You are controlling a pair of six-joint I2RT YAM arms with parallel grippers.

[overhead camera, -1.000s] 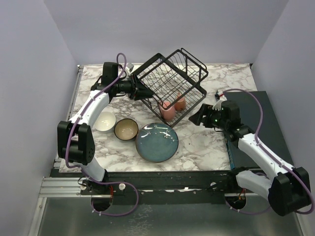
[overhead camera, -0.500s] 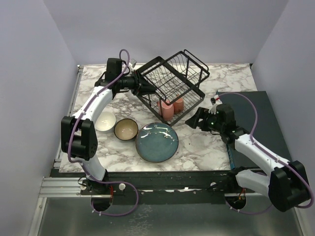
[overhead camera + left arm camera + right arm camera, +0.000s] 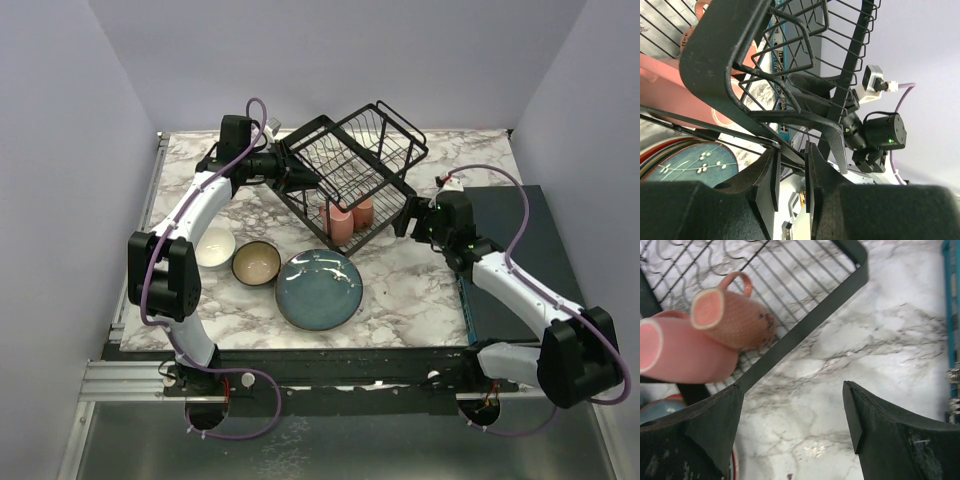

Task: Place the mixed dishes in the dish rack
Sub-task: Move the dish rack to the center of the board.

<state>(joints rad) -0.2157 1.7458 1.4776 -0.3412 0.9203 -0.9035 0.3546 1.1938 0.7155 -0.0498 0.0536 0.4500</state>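
on the marble table [image 3: 400, 290], seen from above, the dish rack [image 3: 350, 165] sits far of centre, turned cornerwise and tilted, with two pink mugs [image 3: 348, 217] side by side in its near corner. the left gripper [image 3: 283, 172] meets the rack's left edge, and the right gripper [image 3: 405, 222] hangs just beside the rack's near right side. near of the rack lies the teal-blue plate [image 3: 319, 288]. left of it are the dark bowl with tan inside [image 3: 257, 263] and then the white bowl [image 3: 213, 246], all three on the table and apart from the rack. a dark slab [image 3: 540, 250] lies along the right edge under the right arm. from the left wrist, the two fingers [image 3: 765, 182] stand close together with a thin rack wire pinched between them, so this pincer is clamped on the rack. the rack's black frame fills most of the view and a pink mug shows through the wires at the upper left. at the lower left the teal-blue plate shows small white flower sprigs, with the rim of a red plate [image 3: 650, 157] at its edge. from the right wrist, the fingers [image 3: 715, 425] are spread wide apart with bare marble between them. one fingertip lies just beside the rack's frame bar; whether it touches i cannot tell. both mugs rest on the rack's wire floor, touching each other, their bottoms in view.
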